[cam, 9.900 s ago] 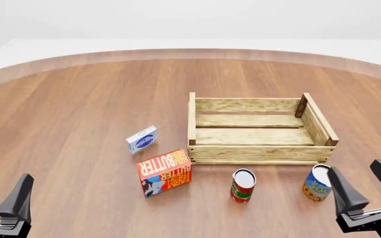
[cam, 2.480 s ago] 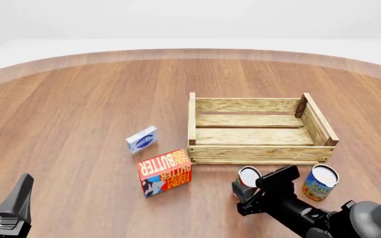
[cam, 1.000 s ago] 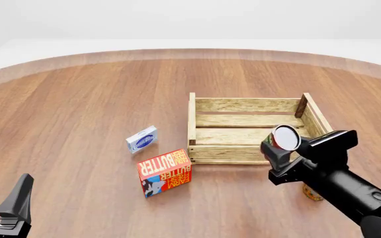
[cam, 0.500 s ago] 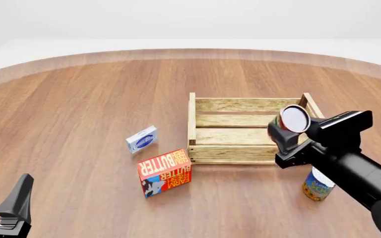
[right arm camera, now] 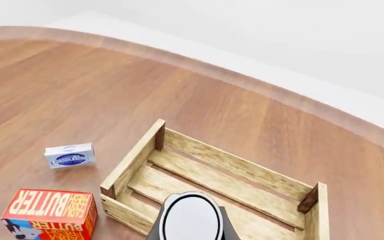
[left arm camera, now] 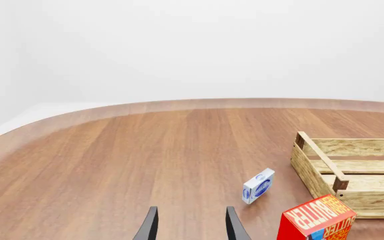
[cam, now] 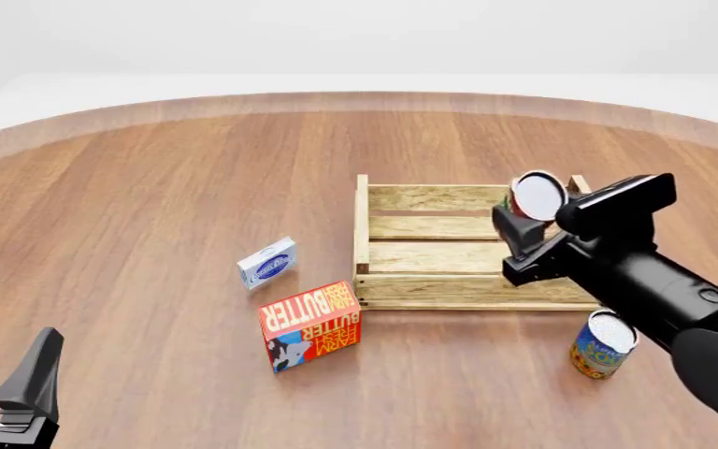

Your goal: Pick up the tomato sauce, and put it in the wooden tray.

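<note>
Right pincer [cam: 524, 221]: clamped on the can of tomato sauce [cam: 535, 198], held in the air over the wooden tray [cam: 391, 251], toward the tray's right part. The can's white round top faces the front camera; the same white top [right arm camera: 190, 218] fills the lower edge of the right wrist view, with the tray [right arm camera: 138, 159] open beneath it.

Left pincer [cam: 16, 393]: low at the near left corner of the desk [cam: 147, 206], fingers spread apart, nothing between them; its two dark tips [left arm camera: 150, 227] show above bare wood.

Wooden tray: slatted, standing right of centre.

Blue-and-orange can [cam: 601, 344]: upright on the desk, just in front of the tray's right near corner.

Red butter box [cam: 310, 325]: near the tray's left near corner.

Small blue-and-white box [cam: 266, 263]: left of the tray, behind the butter box.
</note>
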Available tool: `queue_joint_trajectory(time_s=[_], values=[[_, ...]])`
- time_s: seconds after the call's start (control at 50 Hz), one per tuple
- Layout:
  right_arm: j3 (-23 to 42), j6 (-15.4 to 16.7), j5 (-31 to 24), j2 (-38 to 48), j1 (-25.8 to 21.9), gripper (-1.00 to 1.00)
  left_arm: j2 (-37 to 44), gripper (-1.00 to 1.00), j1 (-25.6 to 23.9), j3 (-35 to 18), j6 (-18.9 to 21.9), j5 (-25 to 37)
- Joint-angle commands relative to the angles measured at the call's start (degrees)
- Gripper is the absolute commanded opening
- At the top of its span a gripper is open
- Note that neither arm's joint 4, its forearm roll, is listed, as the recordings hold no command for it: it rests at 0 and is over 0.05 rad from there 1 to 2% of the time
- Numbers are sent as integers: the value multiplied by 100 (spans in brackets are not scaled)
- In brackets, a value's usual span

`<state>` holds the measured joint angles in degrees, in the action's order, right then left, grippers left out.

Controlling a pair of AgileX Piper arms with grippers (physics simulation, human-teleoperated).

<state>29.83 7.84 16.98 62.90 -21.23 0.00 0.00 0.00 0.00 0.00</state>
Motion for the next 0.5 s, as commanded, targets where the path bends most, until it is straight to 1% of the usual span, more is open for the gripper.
queue_joint_trajectory(time_s=[0.02,0.24,0.36,0.5], values=[[429,-25,32,439,9,-100,0,100,0,0,0,0],[788,-3,-51,751,10,-100,0,100,0,0,0,0],[1017,-91,-142,1006,-32,-100,0,100,0,0,0,0],[1155,-96,-121,1217,-54,-100,0,100,0,0,0,0]])
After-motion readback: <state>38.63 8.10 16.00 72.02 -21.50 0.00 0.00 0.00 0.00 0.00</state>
